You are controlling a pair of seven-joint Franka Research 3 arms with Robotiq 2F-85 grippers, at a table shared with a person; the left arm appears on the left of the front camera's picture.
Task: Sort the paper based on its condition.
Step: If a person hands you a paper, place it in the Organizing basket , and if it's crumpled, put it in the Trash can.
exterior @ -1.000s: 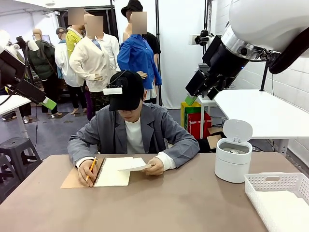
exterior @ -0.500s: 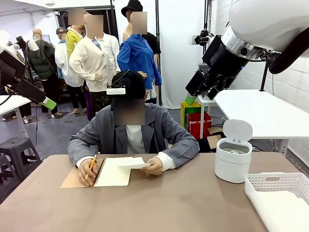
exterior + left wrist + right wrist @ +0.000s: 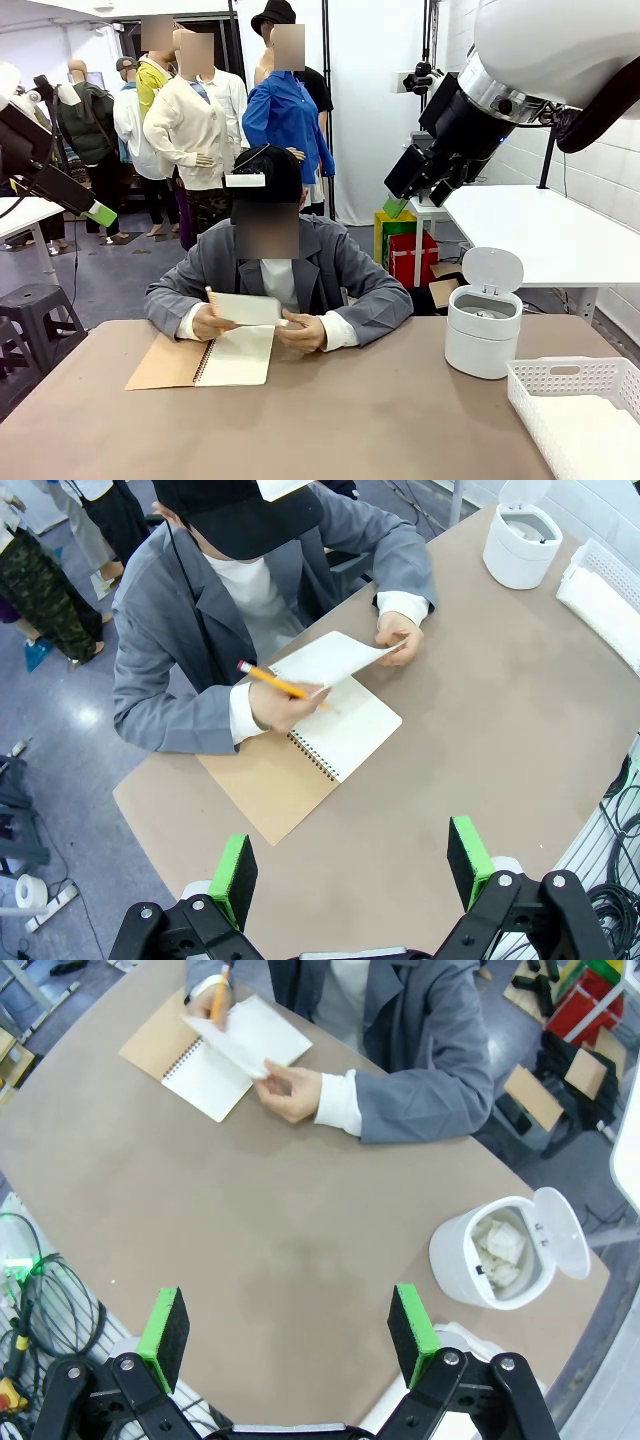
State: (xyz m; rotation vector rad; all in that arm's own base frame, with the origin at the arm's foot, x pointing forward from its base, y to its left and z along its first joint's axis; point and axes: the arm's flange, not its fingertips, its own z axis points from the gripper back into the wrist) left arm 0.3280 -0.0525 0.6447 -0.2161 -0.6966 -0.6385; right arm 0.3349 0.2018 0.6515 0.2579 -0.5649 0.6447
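Across the table a person holds a white sheet of paper (image 3: 247, 309) up in both hands, just above an open spiral notebook (image 3: 237, 357) with a brown cover. The same paper (image 3: 330, 658) shows in the left wrist view, with a yellow pencil (image 3: 276, 683) in one hand. My left gripper (image 3: 350, 870) hangs open high over the near table edge, holding nothing. My right gripper (image 3: 288, 1335) is open too, high above the table's middle, well away from the paper (image 3: 245, 1035).
A white round bin (image 3: 483, 330) with its lid up stands at the right; crumpled white paper (image 3: 500, 1245) lies inside it. A white perforated tray (image 3: 580, 405) sits at the near right corner. Both arms are raised clear of the brown tabletop (image 3: 350, 420).
The person's pencil hand left the notebook page and joined the other hand on the sheet, which now stands higher above the notebook. Neither arm has moved.
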